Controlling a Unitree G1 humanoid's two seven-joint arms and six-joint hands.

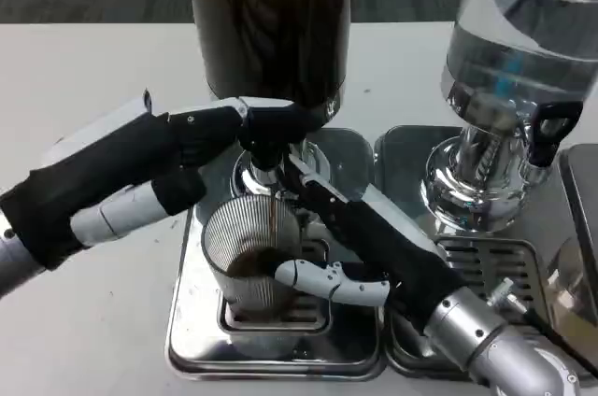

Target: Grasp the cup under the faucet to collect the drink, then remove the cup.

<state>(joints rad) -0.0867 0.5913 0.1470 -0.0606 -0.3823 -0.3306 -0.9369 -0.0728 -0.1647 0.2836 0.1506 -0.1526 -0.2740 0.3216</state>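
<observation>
A clear ribbed cup (pixel 250 251) stands on the drip tray (pixel 196 340) under the faucet (pixel 266 155) of the dark drink dispenser (pixel 271 22). A thin brown stream falls into it, and brown drink lies in its bottom. My right hand (pixel 360 242) wraps the cup from the right, one finger across its front and others behind it. My left hand (pixel 159 167) reaches in from the left, its fingertips pressing on the black faucet lever above the cup.
A second dispenser (pixel 514 50) with clear liquid stands at the right on its own steel tray (pixel 486 256), with a black tap handle (pixel 551 125). White table (pixel 84 78) lies to the left and behind.
</observation>
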